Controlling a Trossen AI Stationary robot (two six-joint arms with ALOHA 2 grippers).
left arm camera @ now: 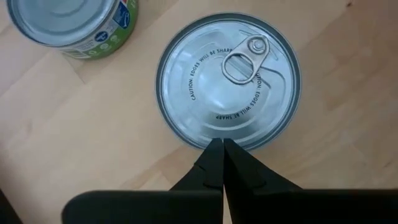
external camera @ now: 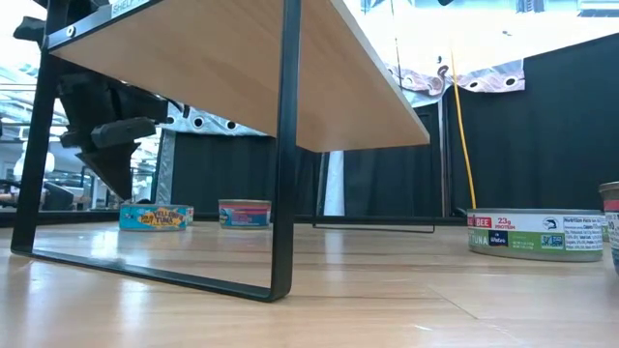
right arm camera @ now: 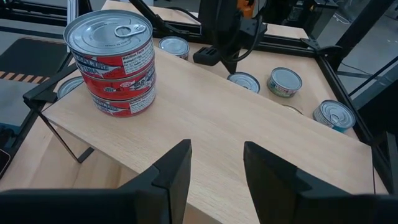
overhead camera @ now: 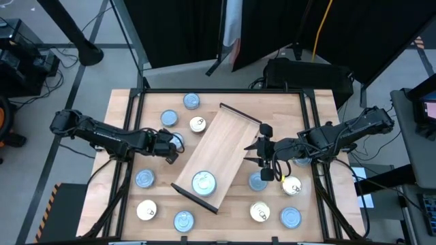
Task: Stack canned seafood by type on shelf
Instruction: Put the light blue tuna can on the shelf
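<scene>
You have the bench (overhead camera: 122, 116) under everything, and on it the shelf (overhead camera: 225, 146), a long wooden board lying at a slant in the middle with a dark rail at each short end. On the shelf, near the rail closest to you, stands a stack of tins (right arm camera: 115, 62) with red and blue labels and a pull-tab top. The other tins lie scattered on the bench all around the shelf; one with a green label (external camera: 535, 234) sits off to one side of it.

Your left gripper (overhead camera: 170, 151) hangs just beside the shelf's left long edge, its fingers (left arm camera: 214, 168) pressed together with nothing between them, their tips at the rim of a silver pull-tab tin (left arm camera: 229, 81) on the bench.

Your right gripper (overhead camera: 262, 155) sits at the shelf's right long edge, above the board. Its fingers (right arm camera: 174, 171) stand apart and hold nothing.
</scene>
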